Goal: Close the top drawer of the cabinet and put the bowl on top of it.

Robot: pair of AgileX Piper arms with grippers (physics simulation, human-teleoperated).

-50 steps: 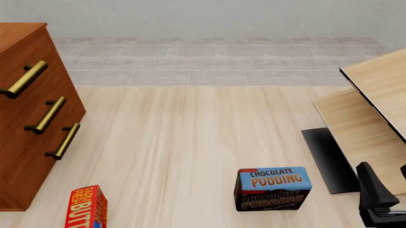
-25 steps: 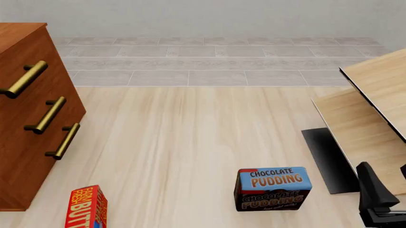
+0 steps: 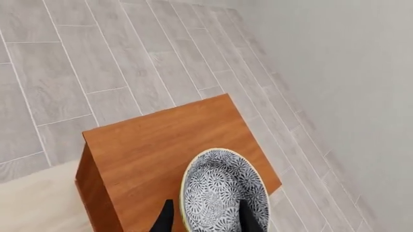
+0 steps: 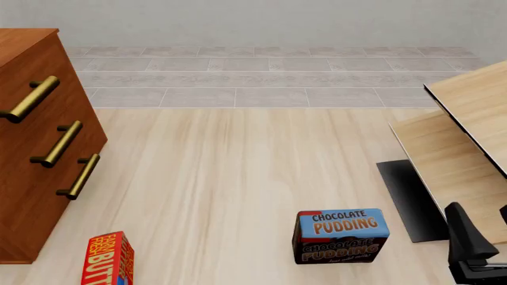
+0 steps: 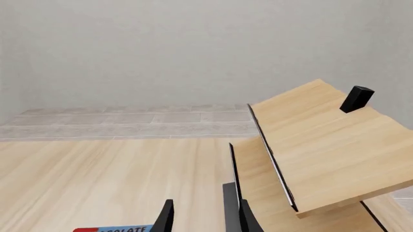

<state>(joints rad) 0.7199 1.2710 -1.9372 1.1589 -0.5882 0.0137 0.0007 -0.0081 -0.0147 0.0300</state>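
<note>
The blue-and-white patterned bowl point(image 3: 223, 191) with a pale yellowish rim sits on the flat top of the reddish-brown cabinet point(image 3: 154, 140). My left gripper point(image 3: 206, 220) is over it and open: one finger is outside the rim, the other over the bowl's inside. In the front view the cabinet point(image 4: 44, 178) stands at the left. Its top drawer point(image 4: 59, 71), with a brass bar handle point(image 4: 32, 98), looks flush with the two drawers below. Bowl and left gripper are out of the front view. My right gripper point(image 5: 203, 220) is open and empty, low at the right point(image 4: 481, 228).
A chocolate pudding box point(image 4: 341, 236) stands on the light wood floor near the front. A red butter box point(image 4: 109, 260) lies at the front left. Pale wood furniture point(image 4: 467, 136) with a dark base fills the right side. Grey tiles and a wall lie beyond.
</note>
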